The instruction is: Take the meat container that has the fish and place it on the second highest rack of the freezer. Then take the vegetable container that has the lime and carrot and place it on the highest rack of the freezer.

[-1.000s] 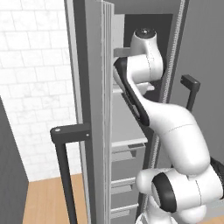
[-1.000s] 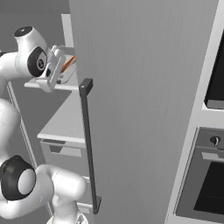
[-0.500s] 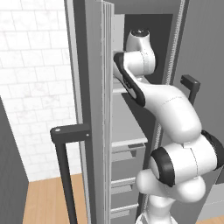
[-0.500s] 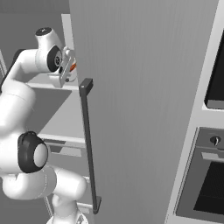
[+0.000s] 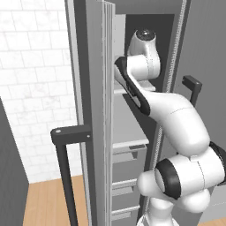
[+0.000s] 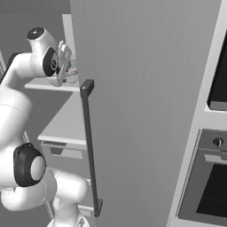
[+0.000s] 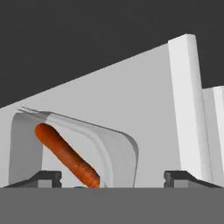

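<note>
Reaching deeper than a second ago, the arm now stretches into the open freezer, its wrist up at the highest rack. Its gripper has let go: the dark fingertips stand wide apart, holding nothing. Between them and just ahead sits the clear tray on the pale rack, with the carrot lying aslant inside it. A long dark handle runs down the freezer door.
</note>
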